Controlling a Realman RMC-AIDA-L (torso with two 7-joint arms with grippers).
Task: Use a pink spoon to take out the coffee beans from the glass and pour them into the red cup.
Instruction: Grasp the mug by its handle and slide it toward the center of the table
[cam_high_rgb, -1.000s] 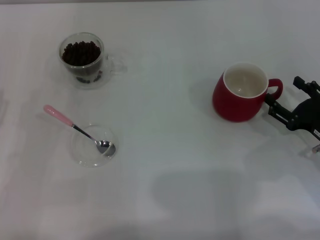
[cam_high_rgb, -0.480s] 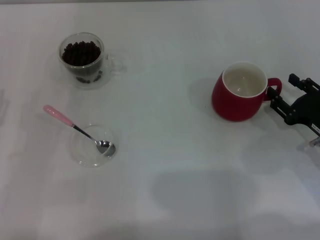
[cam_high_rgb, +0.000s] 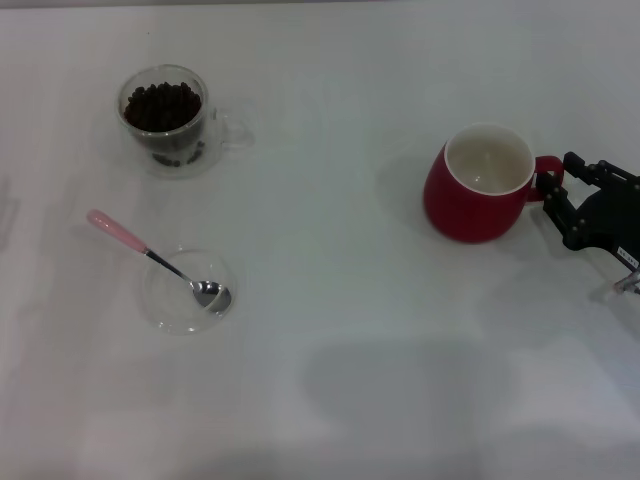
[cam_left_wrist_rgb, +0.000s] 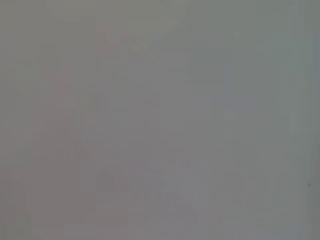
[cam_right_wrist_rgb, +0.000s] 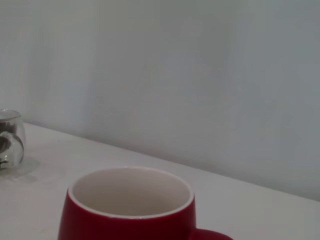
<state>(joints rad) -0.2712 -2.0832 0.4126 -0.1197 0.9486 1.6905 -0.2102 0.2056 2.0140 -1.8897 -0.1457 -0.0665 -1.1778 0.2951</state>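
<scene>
Where frame cuts it, right gripper (cam_high_rgb: 556, 192) at red cup (cam_high_rgb: 478, 184) handle.

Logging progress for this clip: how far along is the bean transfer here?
Nothing is transferred yet. The coffee beans still fill the glass, the red cup looks empty, and the pink spoon lies untouched in the clear dish. In hand: the right end effector is at the cup's handle. All scooping and pouring remain.
</scene>
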